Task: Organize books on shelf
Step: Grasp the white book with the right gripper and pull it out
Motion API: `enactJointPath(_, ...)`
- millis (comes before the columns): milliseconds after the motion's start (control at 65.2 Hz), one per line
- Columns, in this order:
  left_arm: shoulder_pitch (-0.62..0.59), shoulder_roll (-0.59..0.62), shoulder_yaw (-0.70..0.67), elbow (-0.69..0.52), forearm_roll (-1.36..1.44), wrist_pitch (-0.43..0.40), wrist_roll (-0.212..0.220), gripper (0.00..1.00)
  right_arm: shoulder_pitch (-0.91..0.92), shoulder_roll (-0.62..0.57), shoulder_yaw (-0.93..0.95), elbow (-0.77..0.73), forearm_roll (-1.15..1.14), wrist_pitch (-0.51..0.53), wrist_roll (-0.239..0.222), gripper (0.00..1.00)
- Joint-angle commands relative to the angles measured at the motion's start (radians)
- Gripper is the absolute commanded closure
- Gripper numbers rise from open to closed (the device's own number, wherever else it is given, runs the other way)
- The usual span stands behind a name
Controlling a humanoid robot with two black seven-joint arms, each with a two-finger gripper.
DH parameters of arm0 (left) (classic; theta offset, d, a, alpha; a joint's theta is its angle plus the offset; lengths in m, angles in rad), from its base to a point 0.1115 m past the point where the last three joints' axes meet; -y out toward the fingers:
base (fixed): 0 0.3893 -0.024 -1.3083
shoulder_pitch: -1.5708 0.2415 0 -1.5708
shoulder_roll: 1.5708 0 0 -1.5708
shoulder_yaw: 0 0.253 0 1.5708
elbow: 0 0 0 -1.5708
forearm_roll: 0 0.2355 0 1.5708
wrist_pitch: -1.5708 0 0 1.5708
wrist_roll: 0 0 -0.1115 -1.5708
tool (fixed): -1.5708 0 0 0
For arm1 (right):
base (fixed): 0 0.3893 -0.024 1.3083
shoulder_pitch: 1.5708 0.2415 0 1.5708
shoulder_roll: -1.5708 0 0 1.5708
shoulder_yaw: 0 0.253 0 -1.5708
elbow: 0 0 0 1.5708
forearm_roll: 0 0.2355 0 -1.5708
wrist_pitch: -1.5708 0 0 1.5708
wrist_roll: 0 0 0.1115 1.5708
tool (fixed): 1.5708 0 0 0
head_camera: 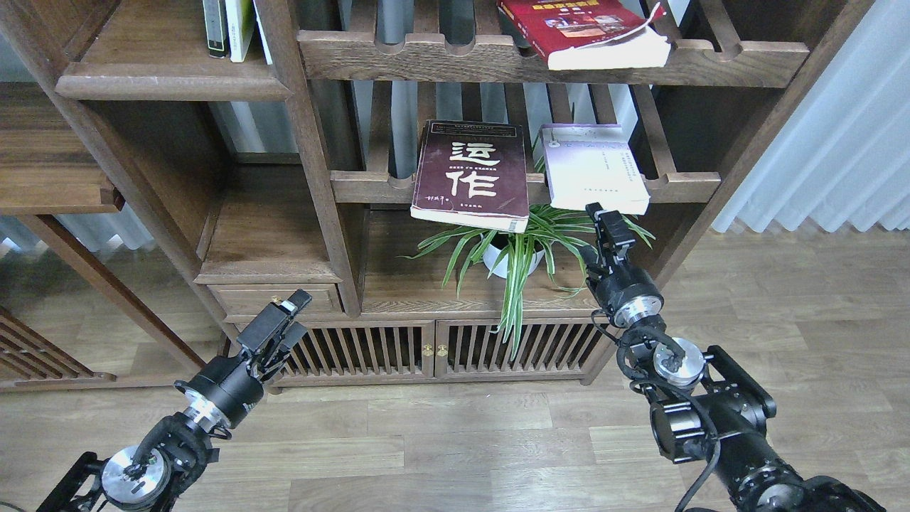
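Head view. Three paperbacks lie flat on the slatted racks, none yet on the plank shelf (170, 85) at 10 o'clock. The maroon book (470, 174) sits mid-frame, its near edge hanging past the rail (370, 188). The lilac book (593, 169) lies just beside it at 3 o'clock, also overhanging. The red book (586, 32) is up at 1 o'clock on the top rack, its cover curling.

My right gripper (603, 219) is just below the lilac book's near edge, dark and seen end-on; I cannot tell whether its fingers are spread or closed. My left gripper (288, 313) hangs low at 8 o'clock, holding nothing; its fingers also too dark to tell.

Judgement: the lilac one looks thick and stiff, with a slick cover. Best pinched at the overhanging edge, nearer the spine. The red looks heaviest.
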Motion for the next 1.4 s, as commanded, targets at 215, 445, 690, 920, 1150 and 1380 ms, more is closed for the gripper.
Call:
enactJointPath(215, -0.001, 0.0, -0.003, -0.003, 0.0, 0.0, 0.0, 0.0, 0.109, 0.0, 0.131, -0.081, 0.055, -0.169, 0.0, 0.08)
enactJointPath(445, 0.001, 0.0, -0.034, -0.003, 0.0, 0.0, 0.0, 0.0, 0.109, 0.0, 0.133, -0.083, 0.056, -0.169, 0.0, 0.2)
enactJointPath(690, 0.001, 0.0, -0.035, -0.003, 0.0, 0.0, 0.0, 0.0, 0.122, 0.0, 0.133, -0.081, 0.113, -0.162, 0.0, 0.65)
enactJointPath(920, 0.005, 0.0, -0.037, -0.003, 0.0, 0.0, 0.0, 0.0, 0.116, 0.0, 0.123, -0.081, 0.118, -0.148, -0.006, 0.92)
enactJointPath(1150, 0.012, 0.0, -0.035, -0.002, 0.0, 0.0, 0.0, 0.0, 0.064, 0.0, 0.119, -0.028, 0.13, -0.065, -0.018, 0.95)
enactJointPath(1380, 0.012, 0.0, -0.034, -0.002, 0.0, 0.0, 0.0, 0.0, -0.112, 0.0, 0.099, 0.236, 0.219, -0.03, -0.018, 0.96)
